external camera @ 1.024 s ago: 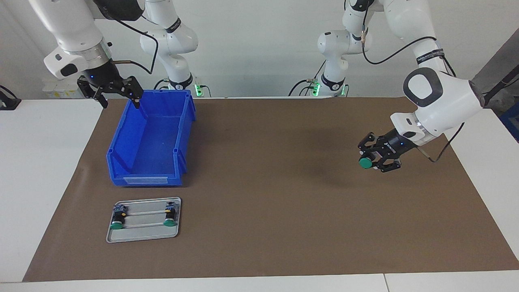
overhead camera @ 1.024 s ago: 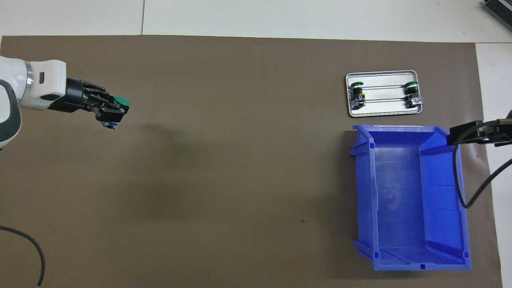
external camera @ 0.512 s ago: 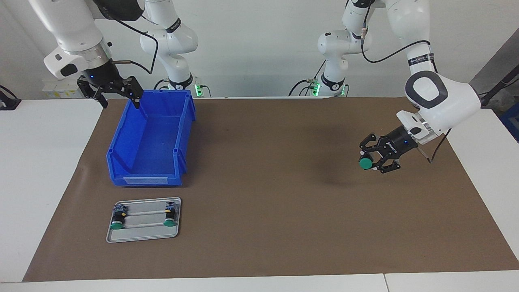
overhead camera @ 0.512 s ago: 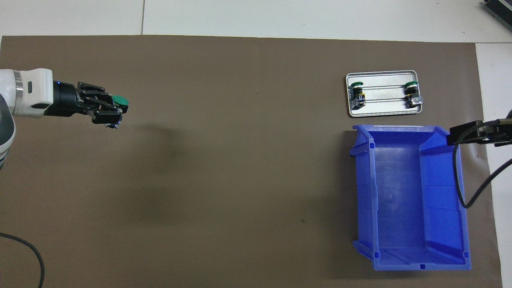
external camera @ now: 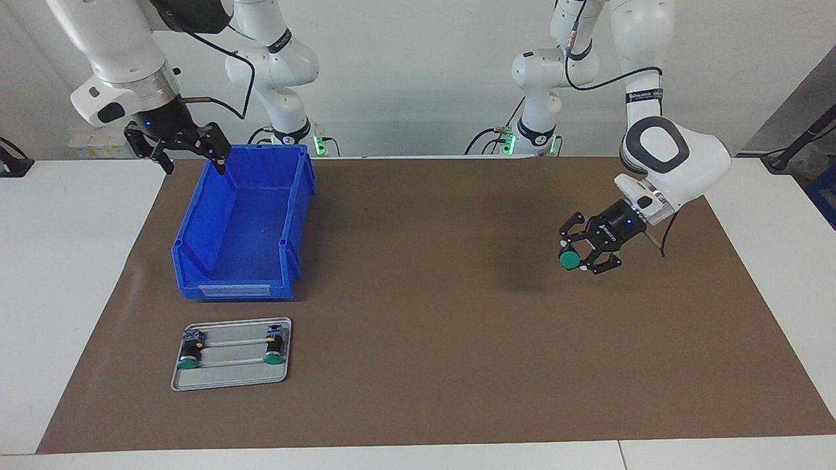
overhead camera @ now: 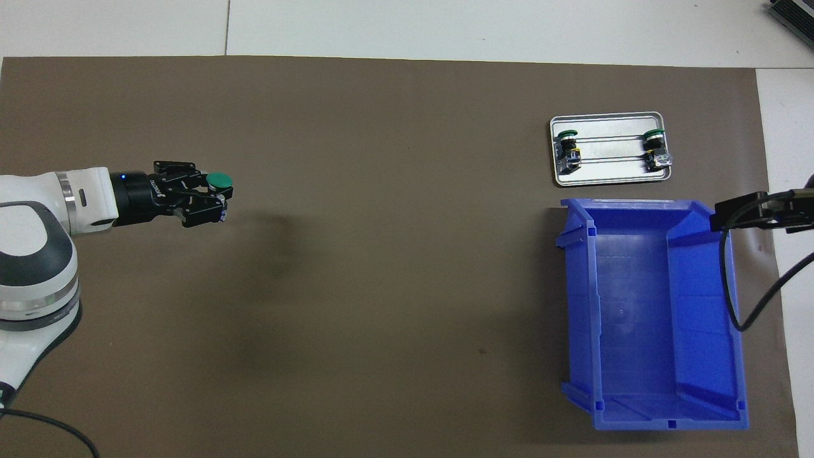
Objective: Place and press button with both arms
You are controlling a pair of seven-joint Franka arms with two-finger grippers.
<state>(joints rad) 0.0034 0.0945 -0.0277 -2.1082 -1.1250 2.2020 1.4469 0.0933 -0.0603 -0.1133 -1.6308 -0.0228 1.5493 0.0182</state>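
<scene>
blue bin (external camera: pixel 243 225); tray (external camera: pixel 232 380) just beside

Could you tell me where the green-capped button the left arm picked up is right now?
The button is held in the left gripper, up in the air over bare brown mat toward the left arm's end of the table.

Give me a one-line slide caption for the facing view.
Left tool holds a green-capped button above the brown mat; right tool waits open over the blue bin's rim.
</scene>
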